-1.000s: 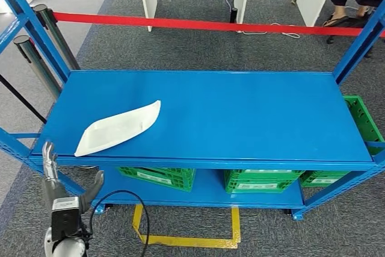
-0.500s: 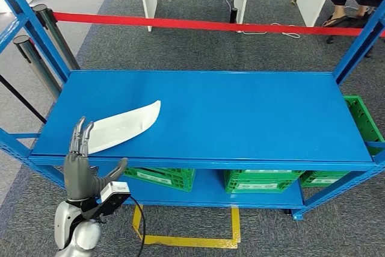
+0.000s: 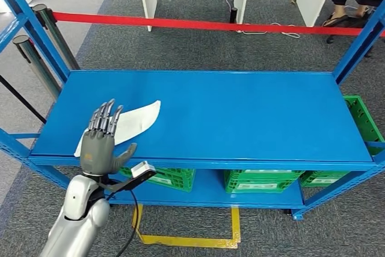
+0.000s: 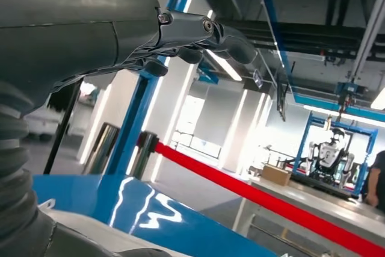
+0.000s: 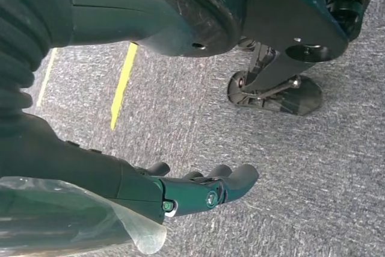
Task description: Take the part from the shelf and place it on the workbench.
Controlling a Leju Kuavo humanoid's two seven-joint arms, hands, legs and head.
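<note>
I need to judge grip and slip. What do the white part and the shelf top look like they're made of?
White part: probably moulded plastic, matte, thin, with a raised rim. Shelf top: looks like blue painted sheet metal, smooth and semi-gloss, showing soft reflections.

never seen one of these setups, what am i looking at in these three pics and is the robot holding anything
This is a humanoid robot with two silver arms ending in many-fingered hands. The wide picture is taken from the robot's head, looking down on a blue metal shelf. A long, flat white plastic part lies on its top level; green plastic crates sit on the level below, and a red barrier belt runs behind.

The grey left hand is raised over the near end of the part, fingers spread, holding nothing.

The other two pictures come from cameras at the wrists and are turned. The left one looks past that hand towards the belt. The right one shows the right hand hanging over grey carpet, holding nothing.
</note>
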